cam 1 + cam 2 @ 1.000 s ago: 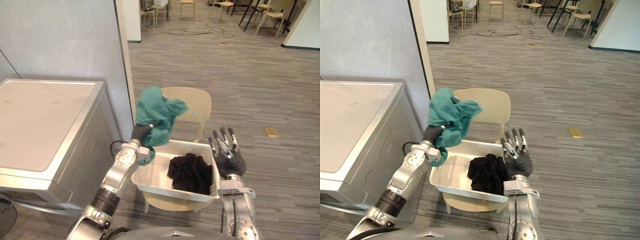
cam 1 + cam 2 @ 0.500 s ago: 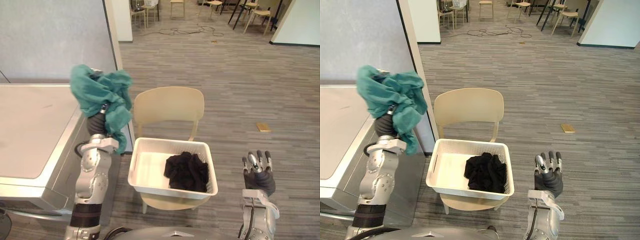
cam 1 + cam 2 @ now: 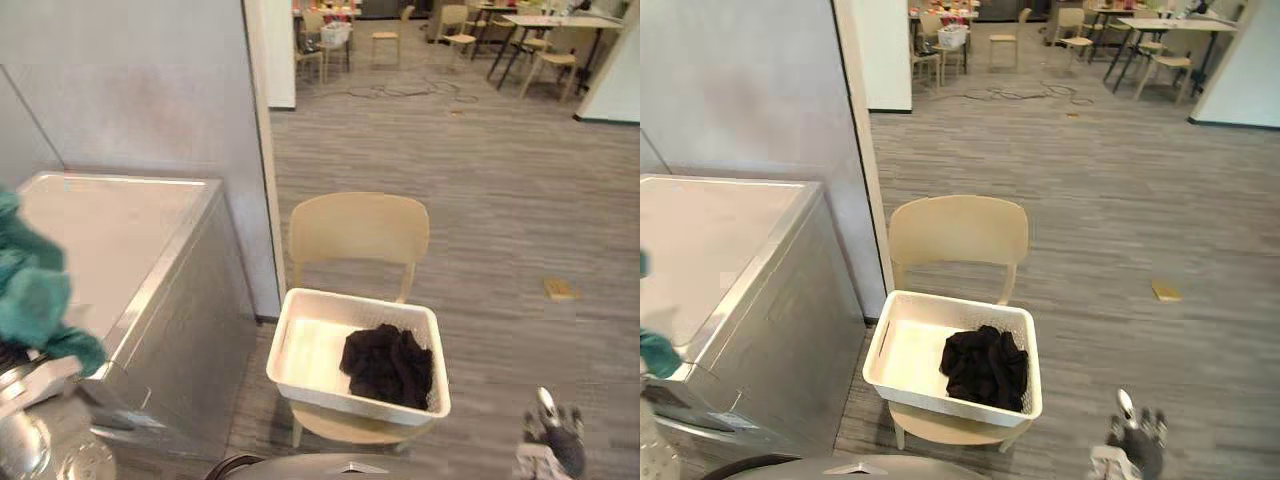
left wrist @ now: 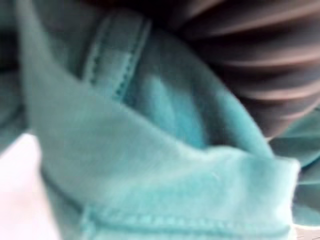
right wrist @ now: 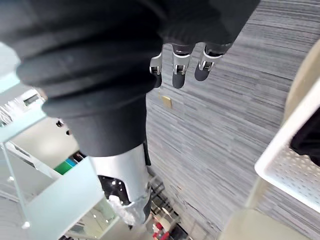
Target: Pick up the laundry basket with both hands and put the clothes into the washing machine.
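Note:
A white laundry basket (image 3: 300, 345) rests on the seat of a beige chair (image 3: 358, 228), with a black bundle of clothes (image 3: 388, 365) in its right half. A teal cloth (image 3: 30, 295) hangs bunched over my left hand at the view's left edge, in front of the washing machine (image 3: 120, 225), whose top is flat. In the left wrist view the teal cloth (image 4: 150, 165) lies folded right against the hand's dark cover. My right hand (image 3: 556, 445) is low at the right, apart from the basket, fingers (image 5: 179, 70) straight and holding nothing.
A grey wall and a white pillar (image 3: 262, 150) stand behind the washing machine. A small yellow object (image 3: 560, 290) lies on the wood-look floor to the right. Chairs and tables (image 3: 540, 40) stand far back.
My left arm has swung the teal cloth up and to the left, over by the washing machine's front. My right hand has dropped lower. The camera has shifted too.

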Motion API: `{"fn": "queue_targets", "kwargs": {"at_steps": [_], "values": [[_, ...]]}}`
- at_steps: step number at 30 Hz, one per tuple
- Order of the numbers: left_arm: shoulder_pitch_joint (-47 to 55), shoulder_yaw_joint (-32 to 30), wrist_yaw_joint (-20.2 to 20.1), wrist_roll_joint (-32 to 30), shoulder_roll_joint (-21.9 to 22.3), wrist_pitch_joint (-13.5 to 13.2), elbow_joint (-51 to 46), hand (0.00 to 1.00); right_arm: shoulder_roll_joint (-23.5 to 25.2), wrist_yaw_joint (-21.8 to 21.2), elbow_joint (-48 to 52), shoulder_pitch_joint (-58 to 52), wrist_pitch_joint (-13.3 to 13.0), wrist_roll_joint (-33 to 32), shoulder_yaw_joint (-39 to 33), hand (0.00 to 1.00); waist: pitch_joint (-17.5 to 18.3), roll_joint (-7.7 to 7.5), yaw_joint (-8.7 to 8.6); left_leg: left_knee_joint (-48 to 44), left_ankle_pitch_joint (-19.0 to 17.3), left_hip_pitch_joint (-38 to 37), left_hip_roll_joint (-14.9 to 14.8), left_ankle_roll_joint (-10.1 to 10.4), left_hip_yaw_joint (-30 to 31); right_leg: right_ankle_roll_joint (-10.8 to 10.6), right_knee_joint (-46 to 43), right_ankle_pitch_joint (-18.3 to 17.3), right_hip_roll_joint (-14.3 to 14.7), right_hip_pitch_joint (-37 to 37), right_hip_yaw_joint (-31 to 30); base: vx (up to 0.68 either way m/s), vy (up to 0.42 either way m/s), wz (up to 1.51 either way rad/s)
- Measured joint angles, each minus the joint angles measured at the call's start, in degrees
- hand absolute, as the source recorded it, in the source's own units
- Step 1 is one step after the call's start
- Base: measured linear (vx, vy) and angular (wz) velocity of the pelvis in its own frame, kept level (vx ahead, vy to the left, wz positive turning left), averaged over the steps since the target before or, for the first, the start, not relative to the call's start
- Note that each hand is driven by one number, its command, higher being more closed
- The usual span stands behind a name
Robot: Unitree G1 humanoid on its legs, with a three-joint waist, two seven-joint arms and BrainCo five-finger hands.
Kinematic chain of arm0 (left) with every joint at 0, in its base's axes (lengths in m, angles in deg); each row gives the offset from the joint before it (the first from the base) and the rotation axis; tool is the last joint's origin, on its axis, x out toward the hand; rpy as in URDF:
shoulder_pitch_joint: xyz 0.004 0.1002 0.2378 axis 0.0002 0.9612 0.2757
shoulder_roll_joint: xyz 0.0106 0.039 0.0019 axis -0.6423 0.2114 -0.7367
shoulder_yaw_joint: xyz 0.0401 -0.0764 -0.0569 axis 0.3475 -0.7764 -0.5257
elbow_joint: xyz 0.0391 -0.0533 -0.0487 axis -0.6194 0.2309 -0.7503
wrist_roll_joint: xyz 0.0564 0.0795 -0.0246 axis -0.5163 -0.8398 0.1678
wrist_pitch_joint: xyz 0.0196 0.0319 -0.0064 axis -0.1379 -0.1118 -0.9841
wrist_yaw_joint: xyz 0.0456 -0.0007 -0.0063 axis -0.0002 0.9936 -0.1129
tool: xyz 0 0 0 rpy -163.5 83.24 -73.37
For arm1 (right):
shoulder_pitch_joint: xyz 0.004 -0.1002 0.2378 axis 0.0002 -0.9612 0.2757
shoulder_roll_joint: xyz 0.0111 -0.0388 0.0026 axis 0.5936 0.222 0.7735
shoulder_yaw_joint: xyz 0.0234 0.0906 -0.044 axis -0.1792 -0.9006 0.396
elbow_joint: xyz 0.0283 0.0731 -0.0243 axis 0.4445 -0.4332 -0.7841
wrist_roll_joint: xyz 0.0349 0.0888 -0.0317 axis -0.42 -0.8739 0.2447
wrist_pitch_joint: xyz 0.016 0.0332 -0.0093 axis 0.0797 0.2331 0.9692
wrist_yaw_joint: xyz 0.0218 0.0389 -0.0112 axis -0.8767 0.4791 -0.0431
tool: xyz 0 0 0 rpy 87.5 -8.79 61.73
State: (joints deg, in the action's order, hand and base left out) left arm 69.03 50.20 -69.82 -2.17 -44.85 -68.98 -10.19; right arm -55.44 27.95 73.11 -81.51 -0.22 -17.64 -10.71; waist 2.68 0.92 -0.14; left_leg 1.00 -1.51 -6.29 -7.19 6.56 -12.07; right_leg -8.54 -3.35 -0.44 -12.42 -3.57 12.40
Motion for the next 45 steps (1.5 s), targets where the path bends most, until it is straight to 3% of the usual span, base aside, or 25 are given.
{"fn": "queue_targets", "kwargs": {"at_steps": [5, 12, 17, 23, 26, 27, 29, 30, 31, 32, 33, 34, 35, 36, 37, 38, 40, 41, 42, 43, 45], "values": [[3.3, -3.0, 1.8, 0.1, 3.5, -1.1, 2.5, 1.00, 0.0, 1.5, -10.9, 0.6, -0.2, -0.5, -6.7, 0.00, 0.5, -0.27, 1.40, 0.0, 0.3, 0.0, -0.3, 0.6, 2.5, -0.4, -0.2, -1.0, 0.0, -2.0, 2.9, 0.01, -0.031, 0.29], [2.6, -5.0, 2.1, 3.2, 3.6, 0.3, 19.1, 1.00, 0.2, 1.4, -33.9, 6.5, 2.5, 0.0, -10.9, 0.00, 0.7, -0.10, 1.80, -1.0, 0.0, -0.2, -1.0, 0.9, 3.2, -0.2, -0.9, -1.7, 0.4, -2.5, 3.9, -0.01, -0.007, 0.06], [2.0, -7.6, 2.2, 5.0, 4.4, 0.8, 28.1, 1.00, 0.1, 0.0, -45.8, 7.5, 4.9, 3.6, -11.4, 0.00, 0.7, -0.08, 1.90, -2.8, -0.8, 0.4, -1.6, 1.4, 3.2, 0.0, -1.5, -2.1, 0.9, -2.6, 4.0, 0.00, 0.000, 0.00], [0.8, -4.7, 1.4, 6.6, 4.1, 1.6, 32.8, 1.00, -0.4, -0.9, -51.6, 9.3, 5.5, 9.7, -6.4, 0.00, -1.2, 0.46, 2.54, -8.7, -2.6, 5.5, -1.5, 1.1, 7.5, -0.1, -4.1, -3.4, 0.3, -2.4, 7.1, -0.05, -0.008, 0.32], [-0.6, -0.5, 0.1, 6.7, 3.7, 2.3, 33.6, 1.00, -0.8, -1.0, -51.8, 11.7, 5.1, 11.3, -0.9, 0.00, -3.7, -0.05, 3.09, -8.6, -0.6, 9.4, 1.0, -0.5, 12.9, -0.6, -9.3, -6.6, -2.7, -0.1, 12.3, -0.12, -0.003, 0.97], [-1.1, 0.8, -0.6, 6.7, 3.6, 2.5, 33.6, 1.00, -1.4, -1.0, -51.3, 12.9, 4.9, 12.1, 1.2, 0.00, -4.6, 0.48, 3.40, -7.9, 0.7, 10.8, 2.6, -1.7, 14.7, -0.6, -12.4, -8.1, -4.7, 1.3, 14.0, -0.13, 0.019, 1.20], [-1.8, 1.5, -0.7, 6.7, 3.6, 2.5, 33.5, 1.00, -2.9, -0.9, -49.6, 14.3, 4.4, 13.4, 4.7, 0.00, -6.5, 0.35, 3.56, -7.8, 2.0, 12.3, 4.5, -2.1, 16.8, -1.5, -16.5, -9.5, -7.4, 3.0, 15.8, -0.08, 0.022, 0.85], [-1.7, 1.6, -0.7, 6.7, 3.6, 2.5, 33.5, 1.00, -4.1, -0.2, -49.6, 15.5, 3.9, 14.2, 6.5, 0.00, -7.8, 1.24, 3.79, -8.2, 2.1, 14.2, 4.8, -3.7, 16.7, -1.3, -18.7, -9.9, -8.3, 4.1, 16.6, -0.10, 0.007, 0.54], [-1.9, 1.7, -0.7, 6.7, 3.6, 2.5, 33.5, 1.00, -4.7, 0.1, -49.5, 16.6, 3.8, 14.2, 7.6, 0.00, -8.1, 0.89, 4.18, -7.9, 1.8, 15.9, 4.7, -9.2, 15.0, -0.6, -18.7, -9.5, -8.5, 4.6, 17.7, -0.10, -0.002, 0.53], [-2.0, 2.1, -0.7, 6.7, 3.6, 2.5, 33.5, 1.00, -4.6, 0.3, -49.5, 16.6, 3.7, 14.2, 7.7, 0.00, -8.3, 0.85, 4.26, -7.7, 1.0, 16.4, 4.1, -12.3, 12.5, -0.4, -17.7, -9.0, -8.4, 4.4, 18.8, -0.02, -0.036, 0.73], [-2.4, 3.3, -0.7, 6.7, 3.4, 2.6, 33.6, 1.00, -4.5, 0.4, -49.5, 16.6, 3.3, 14.2, 8.6, 0.00, -9.5, -0.36, 3.63, -8.3, -0.5, 16.4, 1.9, -13.0, 7.5, -0.2, -14.7, -7.6, -9.2, 2.5, 22.0, -0.01, 0.025, 0.80], [-2.8, 5.1, -0.8, 6.7, 2.8, 2.8, 33.6, 1.00, -4.8, 0.5, -49.3, 16.5, 3.0, 14.1, 9.3, 0.00, -9.9, -0.61, 3.51, -14.7, -1.6, 17.5, -0.7, -11.1, 2.3, -0.2, -15.1, -7.4, -10.3, 1.5, 24.1, -0.01, 0.032, 0.77], [-2.7, 6.0, -0.8, 6.7, 2.8, 3.0, 33.6, 1.00, -4.9, 0.7, -49.0, 16.2, 2.8, 14.1, 9.7, 0.00, -9.9, -0.53, 3.36, -17.3, -1.7, 17.2, -2.5, -11.0, 0.0, -0.3, -15.2, -7.4, -10.5, 0.8, 24.7, -0.03, 0.089, 0.66], [-2.9, 8.2, -0.9, 6.6, 2.9, 3.0, 33.6, 1.00, -4.9, 0.9, -46.9, 14.6, 2.6, 14.1, 9.9, 0.00, -9.7, -0.12, 2.84, -21.2, -1.7, 15.0, -7.2, -11.4, -5.2, -0.6, -15.7, -7.2, -11.1, -1.8, 26.7, 0.02, 0.072, 0.51], [-3.0, 9.1, -1.1, 6.6, 2.9, 3.1, 33.6, 1.00, -4.9, 0.9, -46.0, 13.7, 2.6, 14.1, 9.9, 0.00, -9.5, 0.19, 2.64, -21.9, -1.1, 13.8, -8.9, -12.1, -6.8, -0.7, -16.3, -7.1, -11.4, -2.5, 27.5, 0.05, 0.154, 0.60], [-3.2, 10.7, -1.3, 6.6, 2.8, 3.1, 33.5, 1.00, -5.0, 0.9, -44.9, 13.1, 2.3, 14.1, 9.8, 0.00, -9.1, 0.41, 2.22, -21.7, -1.7, 12.9, -9.9, -9.7, -8.4, -1.0, -17.3, -6.9, -12.3, -3.2, 28.3, 0.07, 0.229, 0.60], [-4.5, 12.7, -2.0, 6.6, 2.8, 3.3, 33.5, 1.00, -4.4, 0.8, -45.4, 13.8, 2.3, 14.0, 8.2, 0.00, -7.8, -0.51, 1.71, -21.8, -2.1, 13.8, -7.8, -7.9, -9.9, -0.2, -18.0, -4.6, -14.0, -3.3, 30.5, 0.10, 0.249, 0.67], [-5.1, 14.0, -2.5, 6.5, 2.8, 3.4, 33.5, 1.00, -3.4, 0.5, -46.0, 13.8, 2.3, 14.0, 6.1, 0.00, -7.3, -1.06, 1.74, -21.7, -2.0, 15.3, -7.0, -6.8, -8.7, 0.3, -17.2, -1.7, -14.1, -3.4, 32.2, 0.10, 0.245, 0.65], [-5.3, 14.6, -3.2, 6.5, 2.8, 3.7, 33.5, 1.00, -3.2, 0.3, -47.3, 14.0, 2.4, 14.0, 4.5, 0.00, -7.2, -0.97, 1.69, -20.9, -2.3, 16.2, -6.7, -3.2, -6.5, 0.5, -17.0, 0.9, -13.7, -3.4, 32.9, 0.09, 0.244, 0.65], [-5.5, 14.9, -3.3, 6.5, 2.8, 3.8, 33.6, 1.00, -3.3, 0.3, -48.3, 14.1, 2.4, 14.0, 4.0, 0.00, -7.2, -0.97, 1.66, -19.8, -2.8, 16.1, -6.3, -1.3, -6.2, 0.7, -16.8, 2.2, -13.5, -3.4, 33.5, 0.06, 0.242, 0.57], [-5.6, 16.1, -3.5, 6.4, 2.6, 4.3, 36.0, 1.00, -3.9, 0.4, -52.6, 14.1, 2.7, 14.2, 1.5, 0.00, -7.1, -1.64, 2.99, -18.8, -3.4, 15.7, -4.0, -1.1, -5.1, 0.9, -15.1, 7.5, -14.5, -4.7, 33.8, 0.04, 0.226, 0.38]]}}
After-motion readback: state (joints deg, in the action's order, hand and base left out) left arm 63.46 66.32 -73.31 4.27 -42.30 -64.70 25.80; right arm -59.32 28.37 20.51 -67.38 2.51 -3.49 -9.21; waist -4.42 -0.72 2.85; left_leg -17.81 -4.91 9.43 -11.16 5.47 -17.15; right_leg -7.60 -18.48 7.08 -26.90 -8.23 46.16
